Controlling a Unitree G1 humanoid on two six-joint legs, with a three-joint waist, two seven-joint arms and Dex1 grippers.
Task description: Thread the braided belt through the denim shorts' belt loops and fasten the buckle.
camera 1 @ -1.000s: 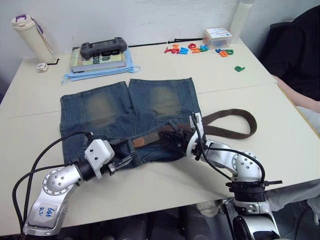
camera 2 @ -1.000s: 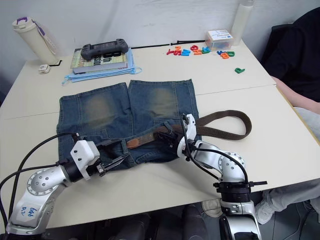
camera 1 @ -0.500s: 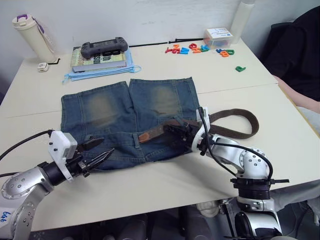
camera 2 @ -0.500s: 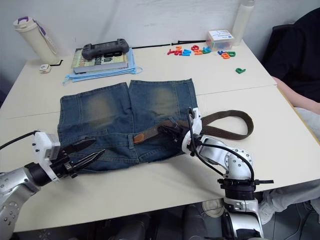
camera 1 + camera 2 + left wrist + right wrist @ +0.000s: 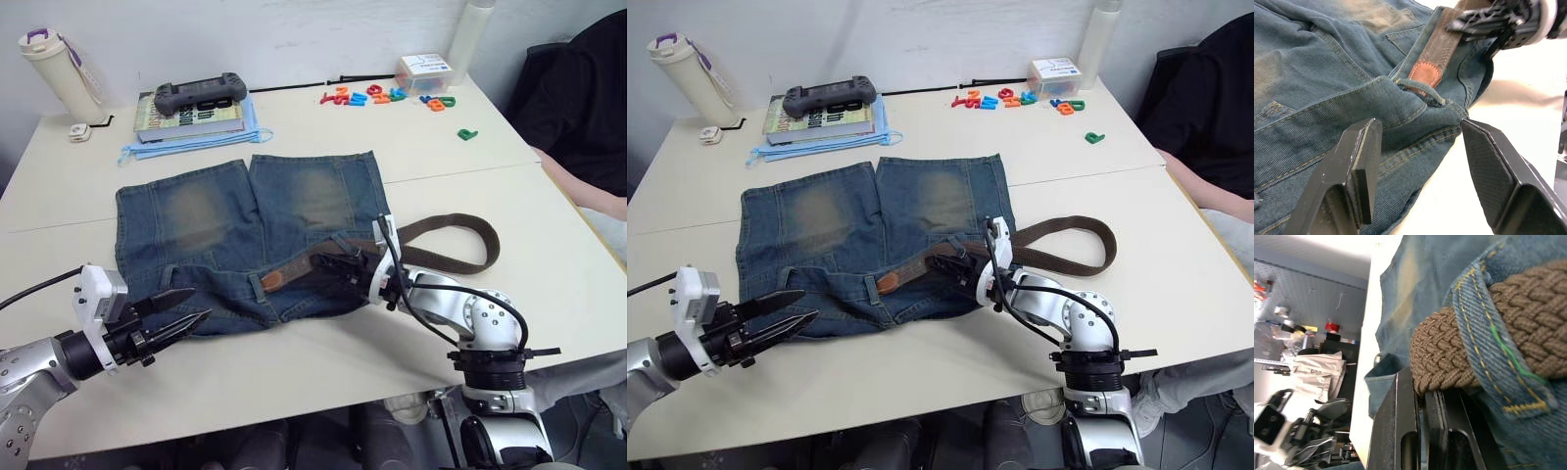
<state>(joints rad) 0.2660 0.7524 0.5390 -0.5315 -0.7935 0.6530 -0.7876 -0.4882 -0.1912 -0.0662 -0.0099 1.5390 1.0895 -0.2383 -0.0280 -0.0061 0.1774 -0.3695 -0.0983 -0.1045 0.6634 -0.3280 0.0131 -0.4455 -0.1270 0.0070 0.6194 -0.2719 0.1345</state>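
The denim shorts point(image 5: 245, 220) lie flat on the table, waistband toward me. The braided belt point(image 5: 456, 245) curls in a loop to the right of them, and its tan tip point(image 5: 271, 280) rests on the waistband. My right gripper point(image 5: 318, 266) is shut on the belt just behind the tip, where the braid point(image 5: 1449, 350) passes under a belt loop point(image 5: 1488, 347). My left gripper point(image 5: 201, 304) is open, low over the table at the waistband's left front edge. Past its fingers point(image 5: 1359, 166) I see another belt loop point(image 5: 1420, 90) just in front of the tip point(image 5: 1425, 74). The buckle is hidden.
A book with a game controller point(image 5: 196, 95) and a blue mask sits at the back left, beside a bottle point(image 5: 54, 69). Coloured letters point(image 5: 377, 95) and a small box point(image 5: 426, 70) lie at the back right. A person's arm point(image 5: 578, 186) rests at the right edge.
My left gripper has drawn back to the left, off the waistband, and stands open. The right gripper stays shut on the belt and has risen slightly with it.
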